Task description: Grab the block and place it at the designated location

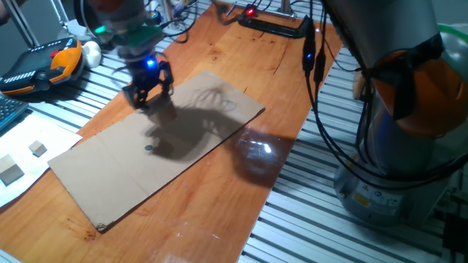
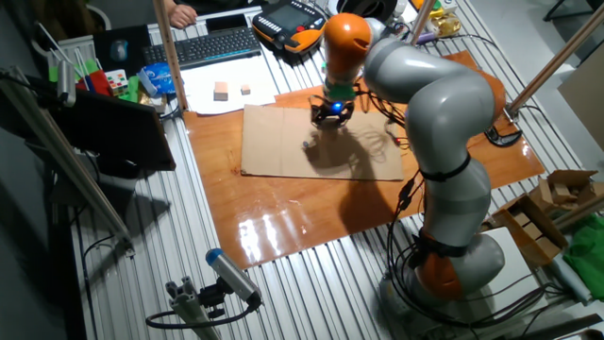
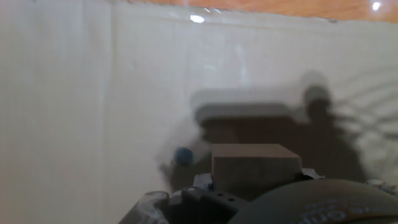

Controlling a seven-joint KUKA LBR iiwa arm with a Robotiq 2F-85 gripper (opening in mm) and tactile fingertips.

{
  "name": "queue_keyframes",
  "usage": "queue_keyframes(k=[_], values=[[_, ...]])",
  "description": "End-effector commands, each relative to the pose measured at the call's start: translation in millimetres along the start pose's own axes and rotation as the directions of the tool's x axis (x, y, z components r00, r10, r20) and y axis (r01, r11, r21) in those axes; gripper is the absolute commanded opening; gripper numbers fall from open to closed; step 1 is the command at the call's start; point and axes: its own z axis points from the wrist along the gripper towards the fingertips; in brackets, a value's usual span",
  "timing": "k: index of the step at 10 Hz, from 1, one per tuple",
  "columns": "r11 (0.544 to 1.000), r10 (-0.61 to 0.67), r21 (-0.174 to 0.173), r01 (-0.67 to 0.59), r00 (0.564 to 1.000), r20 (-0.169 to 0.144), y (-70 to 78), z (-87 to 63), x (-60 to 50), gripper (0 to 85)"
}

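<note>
The block shows best in the hand view, a tan wooden cube sitting right in front of the camera between the dark parts of the tool, with its shadow cast on the pale sheet behind it. The tool pinches the block between its two fingers and holds it above the brown cardboard sheet, near the sheet's far edge; in the one fixed view the block itself shows below the dark fingers. The designated location, a small dark dot in the cardboard, lies nearer the camera than the tool in that view, inside the arm's shadow, and in the hand view it appears as a bluish spot just left of the block. In the other fixed view the tool hangs over the upper part of the sheet under the orange-and-grey arm. The sheet lies on the wooden tabletop. Off the cardboard, on white paper, rest two other wooden cubes, a larger one and a smaller one, well apart from the tool.
</note>
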Motion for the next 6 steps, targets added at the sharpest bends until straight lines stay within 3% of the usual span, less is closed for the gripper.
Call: queue_keyframes(k=[1,3,4,6], values=[[1.0,-0.002,-0.008,0.002,1.0,0.001,18.5,1.1,-0.3,47.0],[1.0,-0.01,-0.026,0.01,1.0,-0.002,30.1,14.0,-8.0,47.0],[1.0,-0.021,-0.011,0.021,1.0,0.013,36.4,24.2,-11.6,47.7],[0.999,-0.032,-0.024,0.033,0.999,0.018,36.1,39.2,-15.0,48.3]])
